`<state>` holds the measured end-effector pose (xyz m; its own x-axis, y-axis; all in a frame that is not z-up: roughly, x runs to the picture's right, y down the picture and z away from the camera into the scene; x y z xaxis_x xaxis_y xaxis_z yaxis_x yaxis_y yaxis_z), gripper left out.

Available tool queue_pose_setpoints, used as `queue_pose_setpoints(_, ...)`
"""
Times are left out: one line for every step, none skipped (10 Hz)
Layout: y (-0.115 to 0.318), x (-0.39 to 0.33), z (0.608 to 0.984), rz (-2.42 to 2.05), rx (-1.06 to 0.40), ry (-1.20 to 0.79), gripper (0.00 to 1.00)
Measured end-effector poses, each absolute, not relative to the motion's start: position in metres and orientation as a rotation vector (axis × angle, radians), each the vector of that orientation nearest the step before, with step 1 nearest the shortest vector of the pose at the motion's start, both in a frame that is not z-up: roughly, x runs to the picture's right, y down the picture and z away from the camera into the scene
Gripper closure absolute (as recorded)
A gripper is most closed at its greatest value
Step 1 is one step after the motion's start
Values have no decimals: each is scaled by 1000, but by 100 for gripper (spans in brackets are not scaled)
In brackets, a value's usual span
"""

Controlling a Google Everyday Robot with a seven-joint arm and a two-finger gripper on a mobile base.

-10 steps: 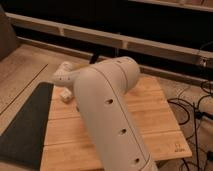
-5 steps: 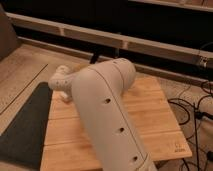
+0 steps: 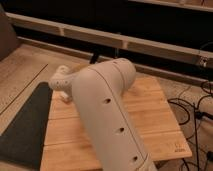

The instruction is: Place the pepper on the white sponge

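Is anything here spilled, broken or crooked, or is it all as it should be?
Nothing stands out. The wooden board lies flat and looks clean, with the dark mat beside it. The robot's big white arm hides much of the board, and its gripper sits over the board's far left corner.

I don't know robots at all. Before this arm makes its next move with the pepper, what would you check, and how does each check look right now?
1. Gripper in view: not ok; the big white arm hides it, somewhere beyond the wrist at the board's far left.
2. Pepper in view: cannot tell.
3. White sponge in view: cannot tell; only a pale bit shows under the wrist.
4. Wooden board has bare room: ok.
5. Dark mat lies flat beside the board: ok.
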<state>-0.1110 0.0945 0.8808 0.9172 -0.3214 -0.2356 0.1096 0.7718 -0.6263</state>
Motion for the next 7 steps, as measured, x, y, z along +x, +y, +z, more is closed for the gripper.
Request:
queue_pose_setpoints(95,-111,881,-239,-650,343,42)
queue_pose_setpoints(95,-111,881,-239,-650,342,34)
queue_pose_setpoints(95,-111,881,-238,-650,343,24)
queue_pose_setpoints(95,-111,881,-238,-651,343,20)
queue_pose_setpoints(95,-111,881,-238,-651,343,20)
queue_pose_setpoints(94,-111,881,-238,-651,343,20)
queue_pose_setpoints(94,-110,881,-238,-651,343,20)
